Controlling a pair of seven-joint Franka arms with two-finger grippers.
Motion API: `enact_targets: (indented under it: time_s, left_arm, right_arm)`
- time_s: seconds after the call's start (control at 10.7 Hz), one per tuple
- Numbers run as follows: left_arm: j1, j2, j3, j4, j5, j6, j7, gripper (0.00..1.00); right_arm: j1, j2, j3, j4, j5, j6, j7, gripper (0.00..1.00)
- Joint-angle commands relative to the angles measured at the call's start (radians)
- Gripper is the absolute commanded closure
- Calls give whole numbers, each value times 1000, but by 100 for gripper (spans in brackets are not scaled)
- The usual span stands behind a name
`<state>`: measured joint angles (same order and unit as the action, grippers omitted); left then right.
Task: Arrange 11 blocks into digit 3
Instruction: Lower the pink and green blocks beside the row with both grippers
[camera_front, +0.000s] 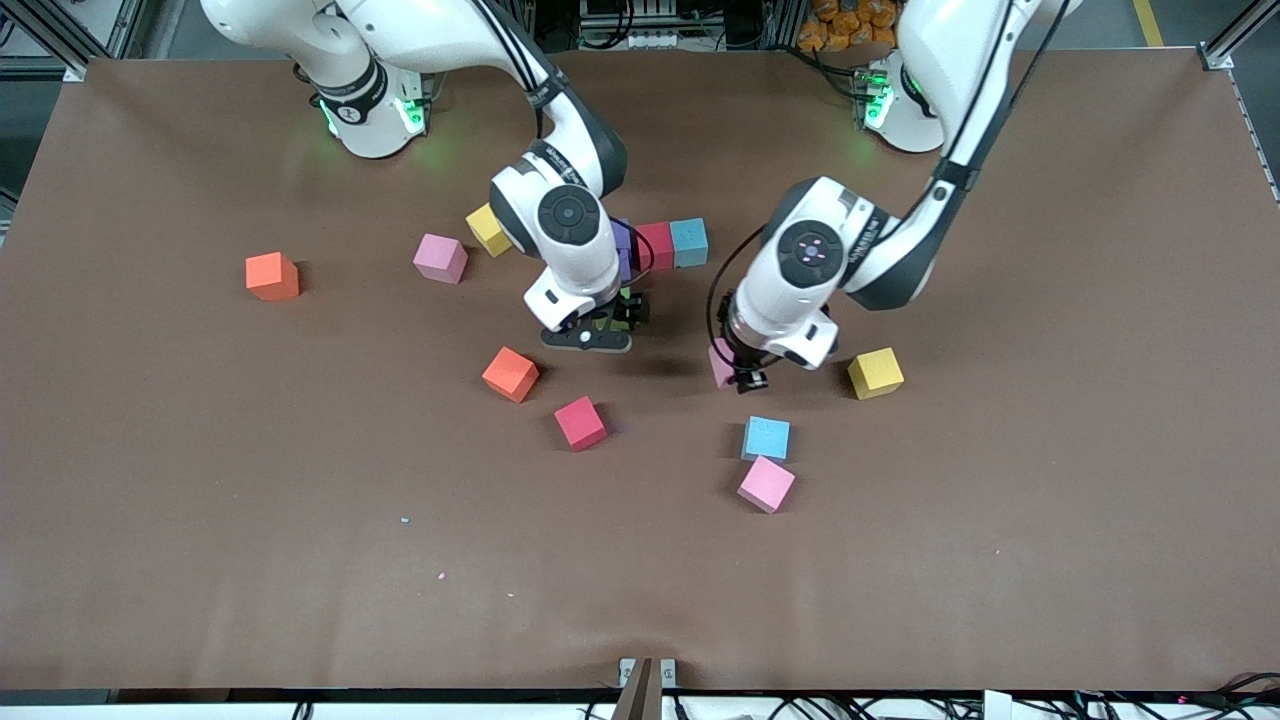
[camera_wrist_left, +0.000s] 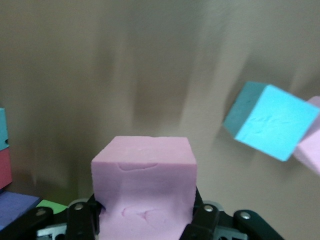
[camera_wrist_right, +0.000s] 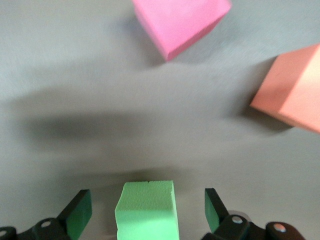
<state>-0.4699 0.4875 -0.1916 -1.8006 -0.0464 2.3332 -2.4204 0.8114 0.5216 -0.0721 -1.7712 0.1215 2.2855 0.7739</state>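
The left claw (camera_wrist_left: 145, 220) is clamped on a pink block (camera_wrist_left: 144, 187), held above the tabletop (camera_front: 1000, 450) near the light blue block (camera_front: 766, 438) and another pink block (camera_front: 766, 484). The right claw (camera_wrist_right: 147, 212) stands wide open, its fingers apart on either side of the green block (camera_wrist_right: 147, 210), beside the row of purple block (camera_front: 623, 245), crimson block (camera_front: 656, 245) and a second light blue block (camera_front: 689, 241). The other blocks lie scattered.

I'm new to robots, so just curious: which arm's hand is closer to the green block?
The right one. The right gripper has its fingers open on either side of the green block. The left gripper is off toward its own end, holding a pink block.
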Motion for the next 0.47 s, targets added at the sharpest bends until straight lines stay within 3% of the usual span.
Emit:
enact_targets:
  time_s: [0.0, 0.37]
  left_arm:
    - [-50, 9, 4, -5, -26, 8, -29, 100]
    - [-134, 71, 9, 4, -9, 41, -126, 100]
  right_arm:
    - [-38, -23, 9, 13, 42, -26, -5, 0]
    - [-135, -34, 8, 30, 44, -26, -73, 0]
